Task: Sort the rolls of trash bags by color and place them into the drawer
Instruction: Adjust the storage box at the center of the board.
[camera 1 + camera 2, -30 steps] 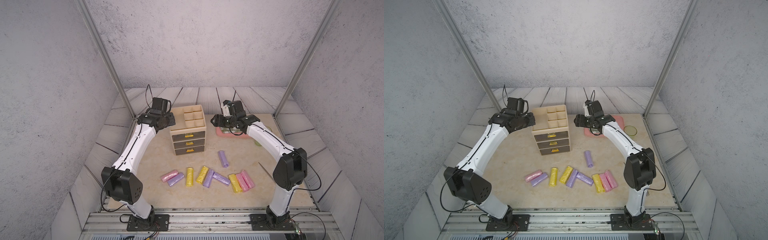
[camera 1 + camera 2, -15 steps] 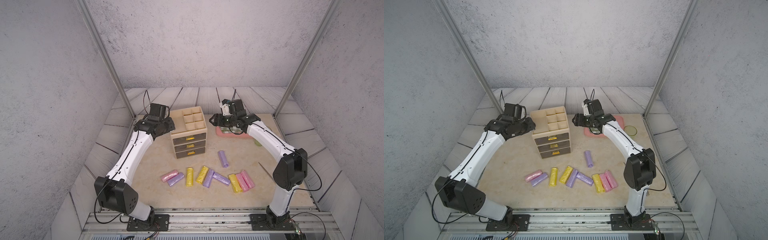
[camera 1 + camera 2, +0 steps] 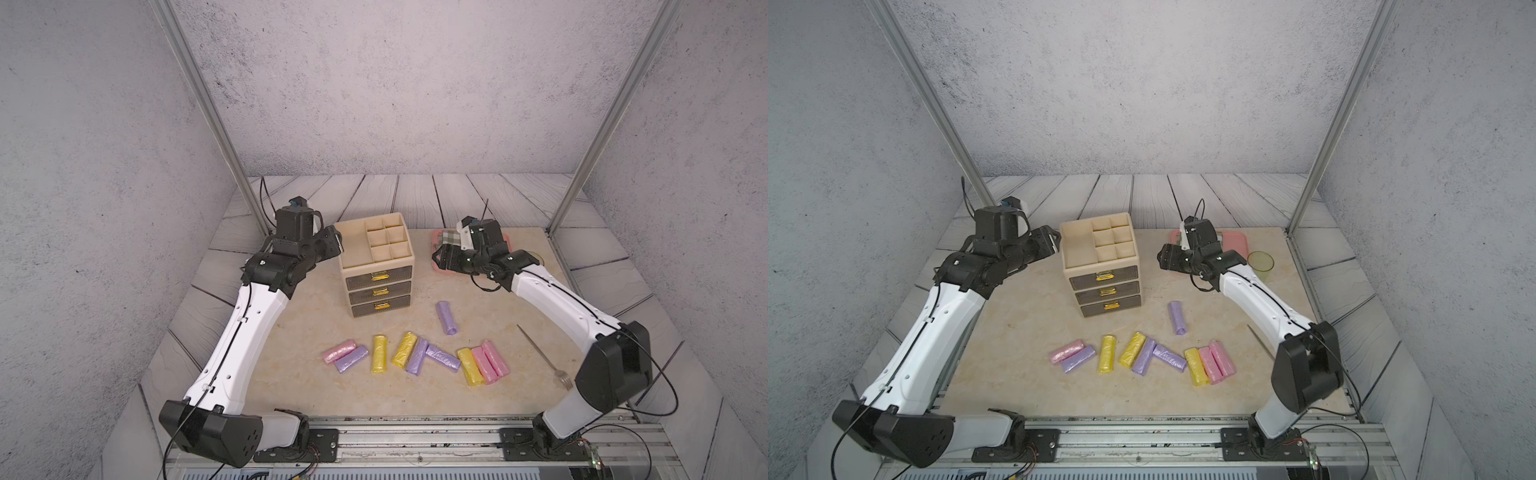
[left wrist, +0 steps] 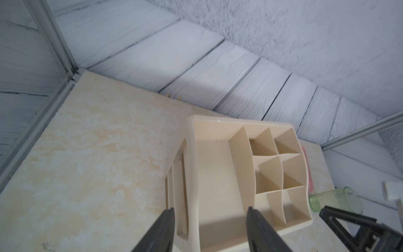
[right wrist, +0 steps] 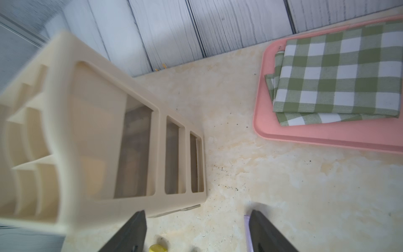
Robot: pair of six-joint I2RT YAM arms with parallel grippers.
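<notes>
Both my pincers are up at the beige plastic three-drawer organiser w/ a divided open top [image 3: 376, 266], which sits btwn them. L pincer [image 4: 210, 209] hangs w/ fingers spread a fair way apart and nothing in them, tips straddling the organiser's side wall as seen from the wrist; can't tell if it's touching. R pincer [image 5: 197, 212] is also wide and empty, near the opposite side of the unit but clear of it, over bare cream marbled worktop [image 5: 250, 174]. My read: I'm flanking the unit because all 3 smoky drawer fronts w/ gold handles [image 3: 395, 277] are shut, so nothing goes in until one is pulled. A light box like that prob. slides unless one pincer braces it while the other tugs. The task's things, ten small crinkly plastic trash-bag rolls in pink, lilac and yellow, lie well behind both pincers, toward my bases. Nine sit in a loose mixed-colour row [image 3: 417, 356], and one lone lilac roll [image 3: 447, 318] lies closer, on the R pincer's side. Colours are jumbled and none is in a drawer, so sorting hasn't begun. Just past the R pincer is a salmon-pink plastic tray [image 5: 305, 135] w/ a folded green-and-white checked cloth [image 5: 338, 76]: not task items, so I'd keep off.
</notes>
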